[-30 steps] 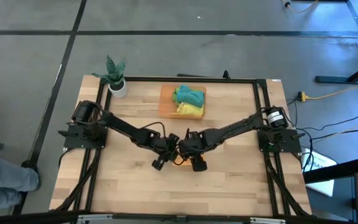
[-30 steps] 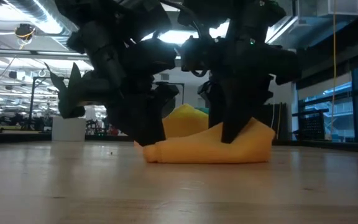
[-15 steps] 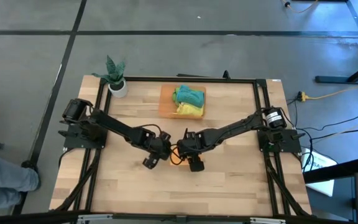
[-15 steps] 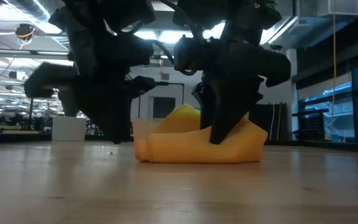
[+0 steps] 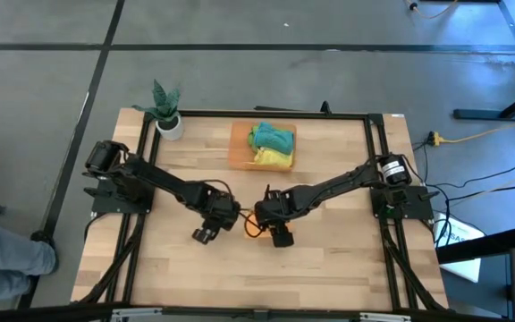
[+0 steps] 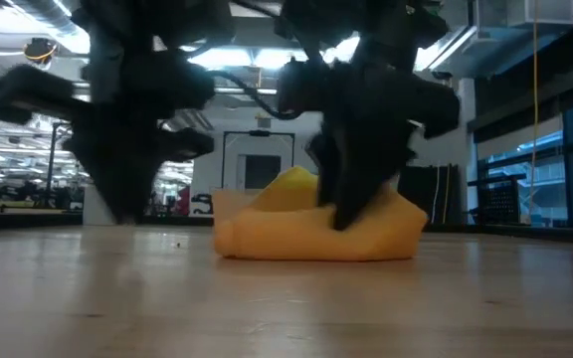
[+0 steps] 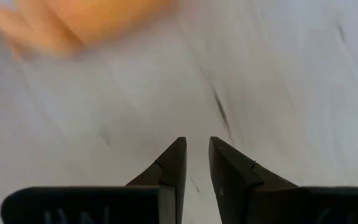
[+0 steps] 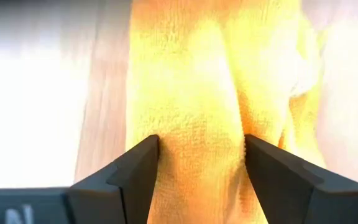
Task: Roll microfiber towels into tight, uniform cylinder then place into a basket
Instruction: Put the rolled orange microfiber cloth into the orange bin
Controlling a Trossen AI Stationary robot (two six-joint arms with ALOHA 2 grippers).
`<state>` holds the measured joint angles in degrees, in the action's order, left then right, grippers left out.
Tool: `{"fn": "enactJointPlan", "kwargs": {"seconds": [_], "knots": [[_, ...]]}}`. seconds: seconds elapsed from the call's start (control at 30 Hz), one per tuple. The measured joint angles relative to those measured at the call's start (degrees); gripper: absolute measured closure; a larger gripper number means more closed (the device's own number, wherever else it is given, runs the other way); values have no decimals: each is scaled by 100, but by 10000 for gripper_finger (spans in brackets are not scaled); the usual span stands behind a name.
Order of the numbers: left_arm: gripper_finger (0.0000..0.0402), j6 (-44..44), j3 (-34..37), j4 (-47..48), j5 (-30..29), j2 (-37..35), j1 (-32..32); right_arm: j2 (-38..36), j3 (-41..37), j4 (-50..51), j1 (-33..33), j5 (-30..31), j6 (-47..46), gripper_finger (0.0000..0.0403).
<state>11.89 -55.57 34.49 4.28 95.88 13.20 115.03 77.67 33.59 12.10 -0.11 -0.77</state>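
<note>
Orange towel [image 6: 316, 234], loosely bunched and not yet a tight cylinder, on the tabletop [image 5: 329, 259] between the spread fingers of the right hand [image 8: 201, 171], set wide astride its folds. Left hand [image 7: 195, 163] just beside, clear of the cloth, fingers narrowed to a slit, holding nothing. Basket [image 5: 238, 148] well beyond both hands, already holding a teal towel [image 5: 271, 137] and a yellow towel [image 5: 275, 158]. Remaining: rolling tight, then carrying to the basket.
</note>
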Motion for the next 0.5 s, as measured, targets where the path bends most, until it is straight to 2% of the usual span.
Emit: {"fn": "enactJointPlan", "kwargs": {"seconds": [0.3,0.5], "knots": [[341,-614,7,610,107,2,-38,12,-22,137,-81,-131,-36,169],[341,-686,7,846,994,4,108,12,-20,120,-108,-152,-37,169]]}}
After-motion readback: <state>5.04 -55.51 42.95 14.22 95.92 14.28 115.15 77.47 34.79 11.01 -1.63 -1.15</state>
